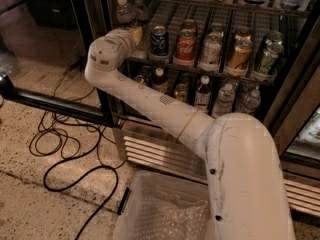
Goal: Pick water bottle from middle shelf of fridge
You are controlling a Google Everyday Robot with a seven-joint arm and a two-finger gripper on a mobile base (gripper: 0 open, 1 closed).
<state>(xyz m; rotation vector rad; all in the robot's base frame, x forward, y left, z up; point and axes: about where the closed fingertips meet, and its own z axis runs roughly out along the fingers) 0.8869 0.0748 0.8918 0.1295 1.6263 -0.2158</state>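
We see our arm (150,104) reaching into the fridge (150,151) just right of its black left post (85,19). The claw (136,34) sits at the left end of the middle shelf (200,68), hemmed between that post and a blue can (159,40). We cannot tell whether the claw is apart or together, as the wrist hides it. The water bottle (125,11) stands just beyond the claw at the shelf's left end, its base hidden. To the left, the floor is open apart from the cable loops (65,149). A plastic bin (145,209) sits under the arm.
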